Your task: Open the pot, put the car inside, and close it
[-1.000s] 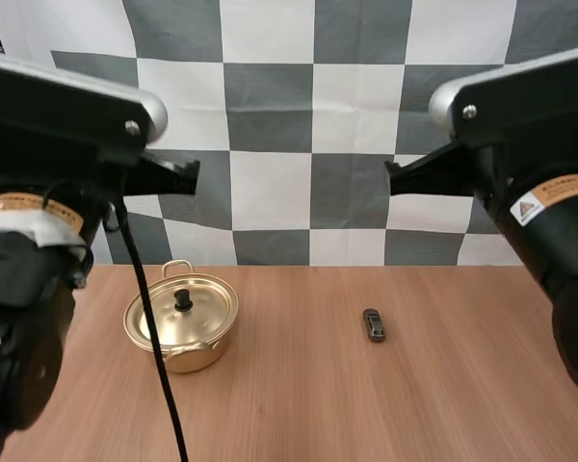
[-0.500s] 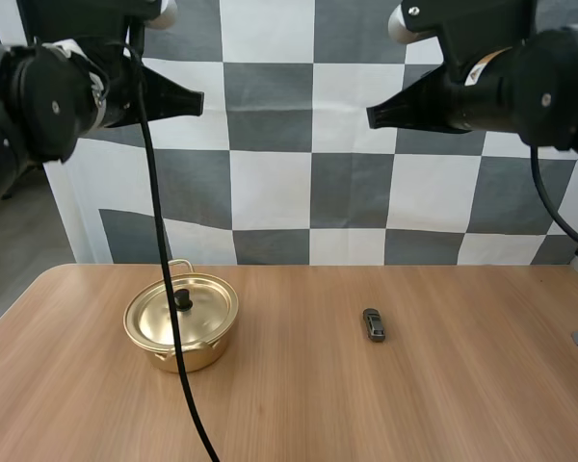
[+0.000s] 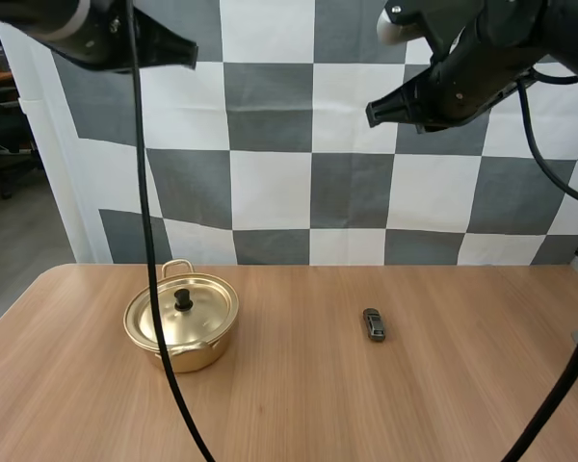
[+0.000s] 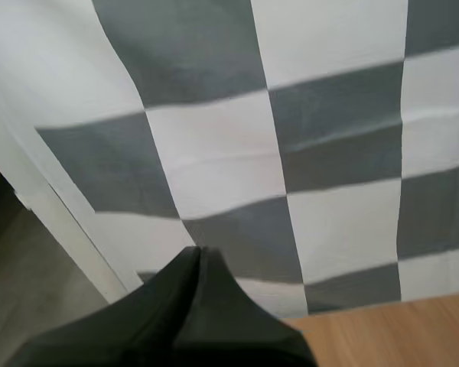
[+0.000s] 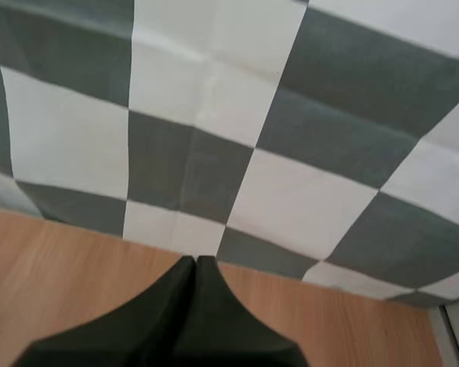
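A gold pot (image 3: 181,332) stands on the left of the wooden table, its lid (image 3: 183,310) on with a black knob. A small dark toy car (image 3: 373,324) lies on the table to the right of centre. My left gripper (image 3: 191,54) hangs high above the table at the upper left, shut into one dark wedge (image 4: 195,256). My right gripper (image 3: 372,113) is raised high at the upper right, above the car, also shut on nothing (image 5: 195,264).
The wooden table (image 3: 299,404) has a rounded left corner and bare room between the pot and the car and in front of both.
Both arms have moved away from the camera, still high above the table. The pot and the car have not moved.
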